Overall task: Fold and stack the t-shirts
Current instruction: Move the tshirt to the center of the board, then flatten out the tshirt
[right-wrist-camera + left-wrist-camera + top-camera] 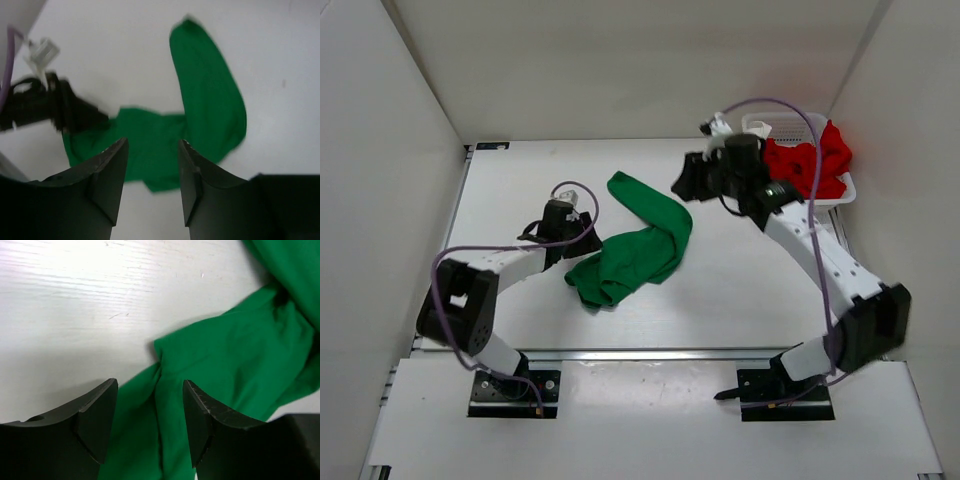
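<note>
While the green t-shirt [640, 245] lies crumpled on the worktop [520, 180], left tool [150, 412] gapes wide over it; right tool [152, 170] part open, empty; red t-shirt [810, 165] in basket [760, 124].

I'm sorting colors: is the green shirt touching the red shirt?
Apart. The top view shows the green shirt on the table, the red shirt in the basket, bare table between.

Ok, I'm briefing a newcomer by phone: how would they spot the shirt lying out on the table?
Start at the white tabletop and look to its middle. There lies a bright green soft cloth t-shirt, crumpled into a hooked strip. It alone lies loose; the red cloth sits in the white plastic mesh basket, far right.
</note>
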{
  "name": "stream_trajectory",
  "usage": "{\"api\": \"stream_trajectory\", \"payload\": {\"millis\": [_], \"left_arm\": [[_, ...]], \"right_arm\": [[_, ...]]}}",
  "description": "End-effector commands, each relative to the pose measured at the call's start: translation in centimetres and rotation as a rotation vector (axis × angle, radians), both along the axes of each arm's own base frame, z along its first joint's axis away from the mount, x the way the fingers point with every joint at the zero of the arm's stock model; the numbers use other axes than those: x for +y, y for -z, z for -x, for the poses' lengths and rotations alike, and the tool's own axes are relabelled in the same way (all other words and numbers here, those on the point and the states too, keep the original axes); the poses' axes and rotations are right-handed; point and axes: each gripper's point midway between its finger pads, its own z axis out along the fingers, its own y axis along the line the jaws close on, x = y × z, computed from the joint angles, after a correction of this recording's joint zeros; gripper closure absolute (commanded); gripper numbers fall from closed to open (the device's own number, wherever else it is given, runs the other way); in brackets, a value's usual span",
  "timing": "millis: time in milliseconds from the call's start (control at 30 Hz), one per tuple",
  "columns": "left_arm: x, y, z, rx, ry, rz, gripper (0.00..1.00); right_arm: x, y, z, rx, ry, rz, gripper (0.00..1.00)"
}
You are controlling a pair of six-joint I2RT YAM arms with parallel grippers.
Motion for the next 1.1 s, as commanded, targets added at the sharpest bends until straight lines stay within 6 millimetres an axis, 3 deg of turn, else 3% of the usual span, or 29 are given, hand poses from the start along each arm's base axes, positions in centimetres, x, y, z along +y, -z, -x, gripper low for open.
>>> {"api": "stream_trajectory", "payload": {"millis": [0,33,100,200,333,400,500,567,700,800,933,967,1000,1067], "left_arm": [[-3.0,-0.2,-1.4,-0.012,0.093,0.048,0.35],[-3.1,-0.1,-1.5,-0.008,0.091,0.053,0.35],[-3.8,0.2,-2.1,-0.024,0.096,0.081,0.36],[-4.7,1.4,-2.1,0.012,0.113,0.112,0.43],[-5.7,1.9,-2.7,0.011,0.110,0.160,0.68],[-5.8,1.8,-2.6,0.013,0.095,0.178,0.85],[-5.4,0.3,-3.0,-0.032,0.076,0.158,0.96],[-5.1,-1.0,-3.0,-0.066,0.069,0.153,1.00],[-4.3,-3.1,-2.3,-0.117,0.060,0.180,1.00],[-4.2,-3.9,-1.9,-0.133,0.060,0.174,1.00],[-4.2,-4.3,-1.4,-0.128,0.068,0.190,1.00],[-4.2,-4.4,-0.9,-0.125,0.070,0.196,1.00],[-4.1,-4.8,-0.5,-0.130,0.070,0.200,1.00],[-3.6,-5.6,-0.1,-0.144,0.068,0.208,1.00]], "right_arm": [[-0.1,3.5,3.3,0.040,0.002,-0.144,0.60],[-0.1,4.4,4.2,0.047,-0.011,-0.152,0.62],[-0.3,10.1,6.4,0.164,0.002,-0.136,0.63],[0.3,14.5,8.6,0.241,-0.021,-0.147,0.60],[2.3,17.5,11.1,0.305,-0.079,-0.158,0.58],[2.4,19.1,10.8,0.319,-0.050,-0.131,0.56],[2.3,20.1,10.0,0.325,-0.010,-0.133,0.53],[1.9,22.0,9.6,0.362,0.016,-0.130,0.51],[0.7,23.9,7.5,0.383,0.097,-0.104,0.54],[0.1,23.8,6.2,0.356,0.145,-0.124,0.55],[0.3,23.4,3.9,0.339,0.158,-0.119,0.78],[0.4,23.8,3.8,0.348,0.148,-0.106,0.91],[0.4,22.7,2.3,0.321,0.159,-0.106,1.00],[0.0,21.5,1.5,0.297,0.168,-0.106,1.00]]}}
